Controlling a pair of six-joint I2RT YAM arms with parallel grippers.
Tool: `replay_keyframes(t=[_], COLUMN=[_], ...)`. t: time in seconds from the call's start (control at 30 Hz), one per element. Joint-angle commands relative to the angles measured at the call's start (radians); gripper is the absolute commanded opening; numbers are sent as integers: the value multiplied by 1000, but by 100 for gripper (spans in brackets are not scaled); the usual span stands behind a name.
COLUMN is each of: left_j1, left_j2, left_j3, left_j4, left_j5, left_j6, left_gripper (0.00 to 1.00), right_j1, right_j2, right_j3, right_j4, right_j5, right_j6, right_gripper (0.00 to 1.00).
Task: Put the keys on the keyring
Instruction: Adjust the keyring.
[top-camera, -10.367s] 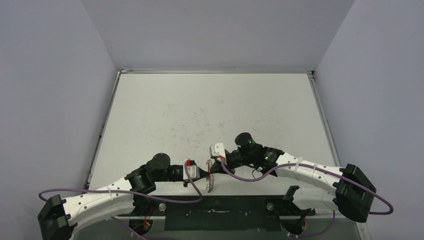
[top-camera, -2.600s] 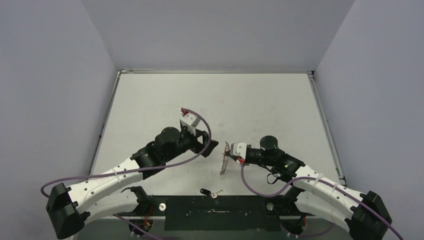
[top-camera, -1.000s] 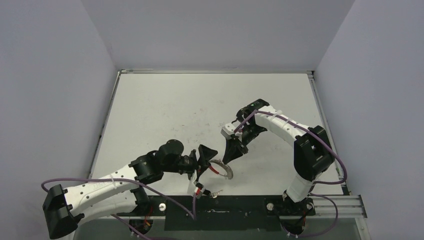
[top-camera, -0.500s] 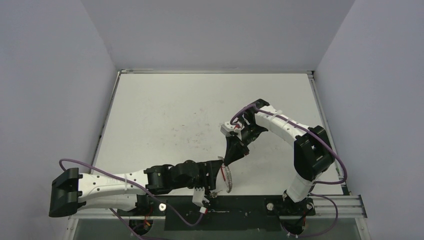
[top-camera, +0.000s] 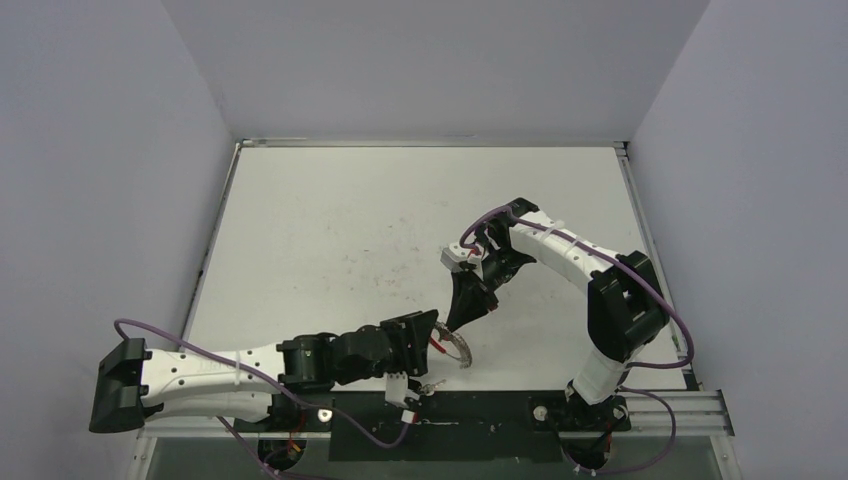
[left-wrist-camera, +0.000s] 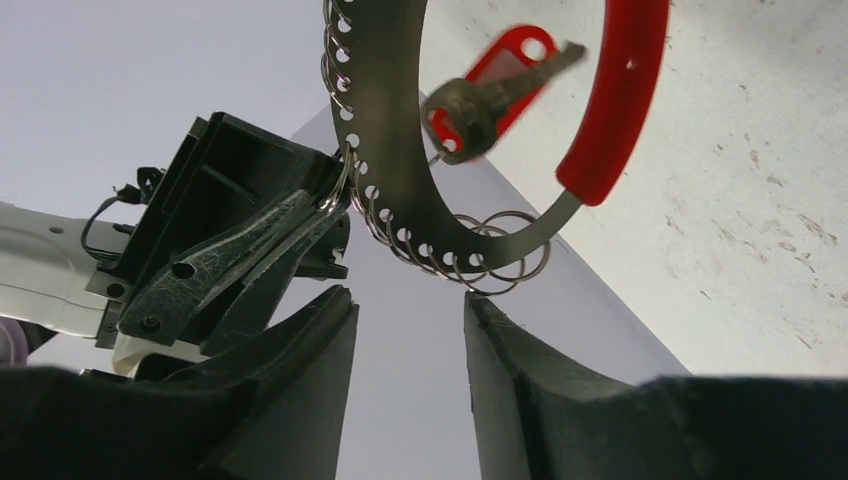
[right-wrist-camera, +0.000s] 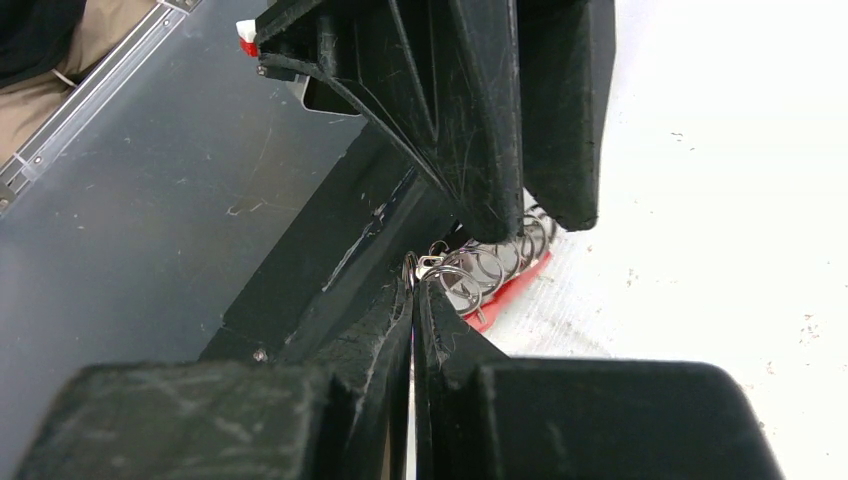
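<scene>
**Both arms at the keyring, near centre of the worktop**

Pose, left arm: I lie low and stretched along the near edge, base at near left, forearm running right. My left pincer (top-camera: 424, 332) points at the keyring (top-camera: 455, 348) and sits just left of it. In the left wrist view its jaws stand partly apart, with only bare background in the gap and nothing gripped.

Pose, right arm: I rise from the base at near right, arch over toward the far side, then fold back down. My right pincer (top-camera: 466, 316) aims down and toward the near edge, onto the far side of the ring. Its jaws are pressed together and pinch one of the small split rings (left-wrist-camera: 500, 262) strung on the keyring, right at the tips.

Writing: a key (left-wrist-camera: 462, 108) hangs inside the loop on a red tag (left-wrist-camera: 512, 62). The tag is blurred and I cannot read it.

Keyring appearance: a flat grey metal band with a row of small holes along it, thin wire split rings threaded through them, and a red sleeve (left-wrist-camera: 620, 100) over the opposite arc. It sits near the centre of the worktop's (top-camera: 330, 230) near edge, between my two pincers.

A loose key (top-camera: 432, 383) lies on the near side of the ring, close to the worktop's edge, beside my left wrist.
</scene>
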Motion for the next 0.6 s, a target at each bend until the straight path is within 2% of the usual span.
replay_keyframes(t=[0.0, 0.23, 0.4, 0.57], left_j1=[-42, -116, -139, -142], left_j2=[-9, 0, -13, 11], left_j3=[44, 68, 73, 75], left_j4=[6, -4, -40, -47], left_j5=[-34, -109, -99, -85], left_j6=[29, 40, 49, 68], left_gripper=[40, 41, 48, 49], right_j1=[1, 0, -1, -1], right_j2=[4, 15, 25, 27], right_j3=[17, 25, 30, 24], right_j4=[-151, -151, -151, -152], right_j5=[-80, -80, -80, -80], right_j6=[-5, -2, 3, 2], right_gripper=[0, 0, 0, 0])
